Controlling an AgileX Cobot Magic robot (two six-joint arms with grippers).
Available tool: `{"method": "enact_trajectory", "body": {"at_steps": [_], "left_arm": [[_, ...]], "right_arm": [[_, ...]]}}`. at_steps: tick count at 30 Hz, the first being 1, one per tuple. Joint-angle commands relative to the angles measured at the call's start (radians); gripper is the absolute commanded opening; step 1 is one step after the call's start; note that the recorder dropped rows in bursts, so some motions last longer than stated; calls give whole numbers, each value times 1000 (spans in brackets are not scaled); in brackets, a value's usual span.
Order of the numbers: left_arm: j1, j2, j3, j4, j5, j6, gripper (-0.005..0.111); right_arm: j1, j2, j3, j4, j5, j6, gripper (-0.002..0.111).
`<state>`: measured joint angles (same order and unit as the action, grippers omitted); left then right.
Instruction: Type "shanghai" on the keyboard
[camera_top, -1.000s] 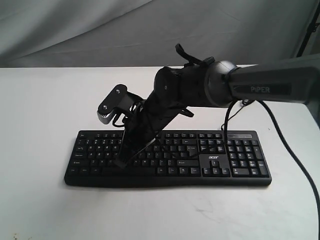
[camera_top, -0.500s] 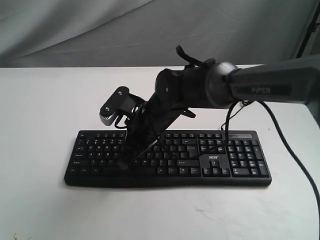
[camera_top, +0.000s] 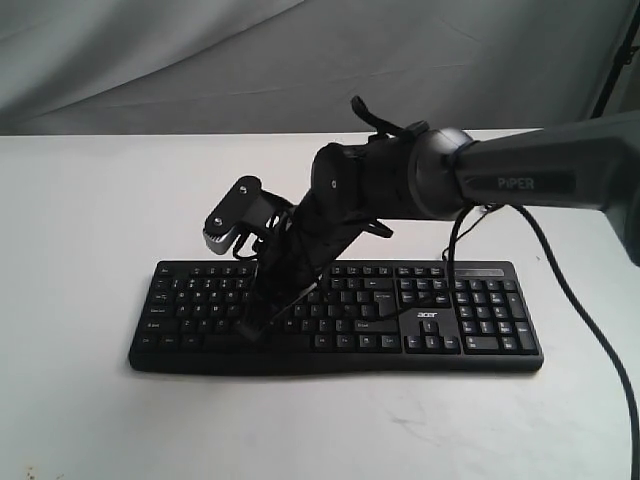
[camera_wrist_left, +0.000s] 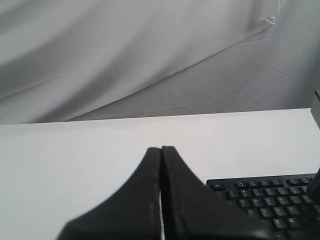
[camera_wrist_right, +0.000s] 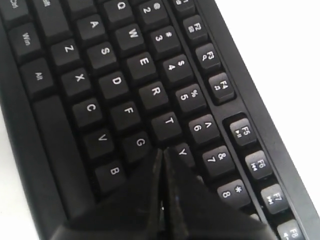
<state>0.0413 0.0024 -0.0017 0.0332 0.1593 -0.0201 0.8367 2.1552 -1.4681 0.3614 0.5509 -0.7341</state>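
Note:
The black keyboard (camera_top: 480, 320) lies across the white table (camera_top: 80, 200), its white "acer" logo by the number pad. My right gripper (camera_top: 251, 332) reaches in from the right and points steeply down at the left-middle letter keys, shut with nothing in it. In the right wrist view the keyboard (camera_wrist_right: 115, 85) fills the frame. There the shut tips of the right gripper (camera_wrist_right: 162, 150) sit between the G and Y keys and cover the key under them. My left gripper (camera_wrist_left: 161, 148) is shut and empty, off the left end of the keyboard (camera_wrist_left: 270, 200) above bare table.
A thin black cable (camera_top: 455, 240) hangs from the right arm (camera_top: 520, 180) over the keyboard's function row. Another cable (camera_top: 590, 310) loops down at the right. A grey cloth backdrop (camera_top: 200, 60) closes off the far side of the table.
My right gripper's tip has shifted slightly to the right along the letter rows, and the wrist has swung a little with it. The keyboard has not moved.

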Motion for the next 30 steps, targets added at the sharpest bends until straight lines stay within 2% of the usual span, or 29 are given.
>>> {"method": "enact_trajectory", "body": {"at_steps": [1, 19, 25, 30], "left_arm": [[-6, -2, 2, 0, -6, -3, 0], [-6, -2, 2, 0, -6, -3, 0], [-6, -2, 2, 0, -6, -3, 0], [-6, -2, 2, 0, -6, -3, 0]], "right_arm": [[-3, 16, 5, 7, -12, 2, 0], [-1, 37, 5, 15, -9, 0, 0], [1, -32, 5, 13, -9, 0, 0], [28, -34, -53, 7, 12, -3, 0]]}}
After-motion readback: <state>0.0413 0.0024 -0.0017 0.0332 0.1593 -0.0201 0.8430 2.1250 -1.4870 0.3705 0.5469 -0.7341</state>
